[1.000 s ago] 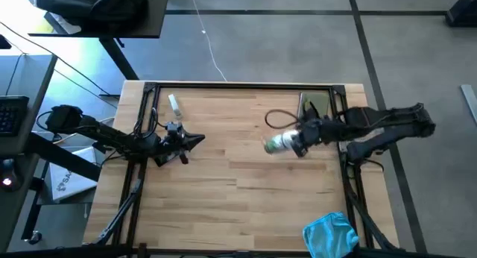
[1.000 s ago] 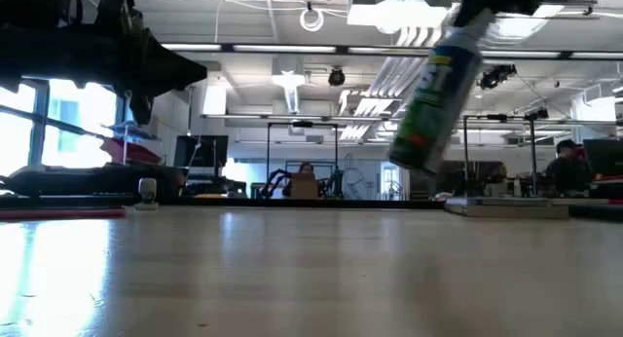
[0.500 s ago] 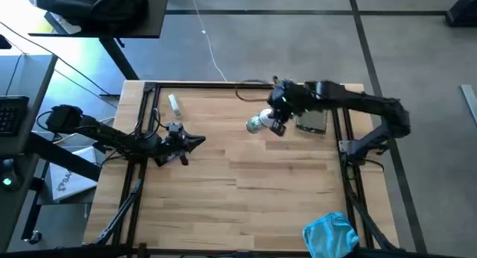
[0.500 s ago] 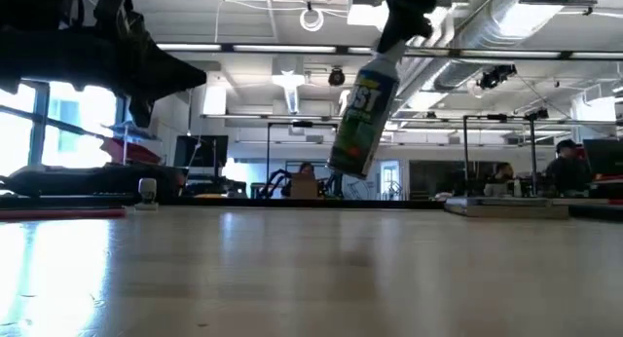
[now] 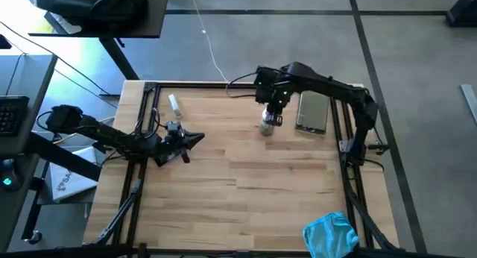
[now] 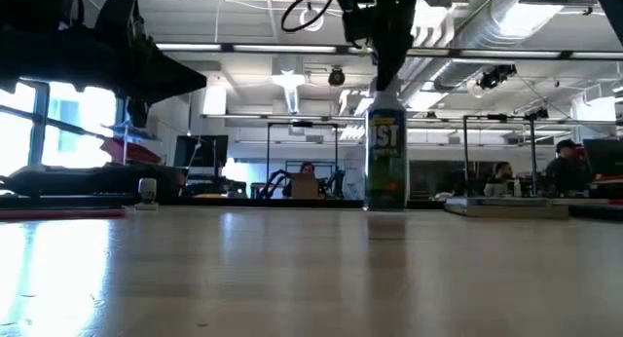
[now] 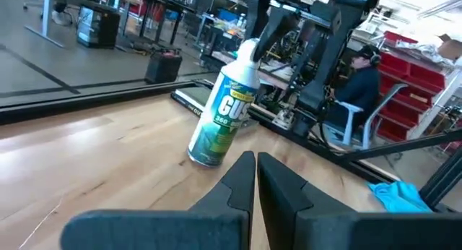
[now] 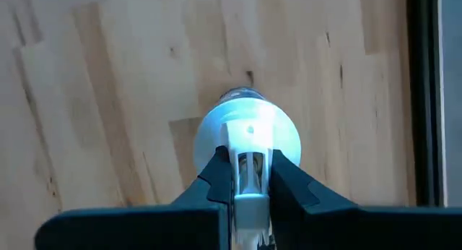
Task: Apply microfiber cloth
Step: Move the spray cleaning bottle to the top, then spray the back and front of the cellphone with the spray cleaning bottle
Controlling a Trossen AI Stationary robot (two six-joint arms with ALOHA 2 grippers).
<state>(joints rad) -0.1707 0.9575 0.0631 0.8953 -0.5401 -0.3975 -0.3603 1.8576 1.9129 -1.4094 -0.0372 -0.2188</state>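
The blue cloth (image 5: 329, 234) lies rumpled at the counter's (image 5: 246, 176) near right corner. Well apart, the right gripper (image 5: 271, 112) clamps a spray can's (image 6: 385, 166) top, upright. The left gripper's (image 5: 195, 140) fingers (image 7: 238, 179) sit together.

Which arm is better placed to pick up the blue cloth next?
Right, probably: the cloth lies on its side, though the right gripper is shut on the can. The left gripper is farther away.

a robotics lab or workshop here, open ceiling ducts (image 6: 506, 11) overhead, more metal rigs (image 6: 302, 152) at twelve o'clock beyond the wooden table (image 6: 292, 269), red bins (image 7: 415, 62), a seated person (image 7: 359, 84) at a bench.
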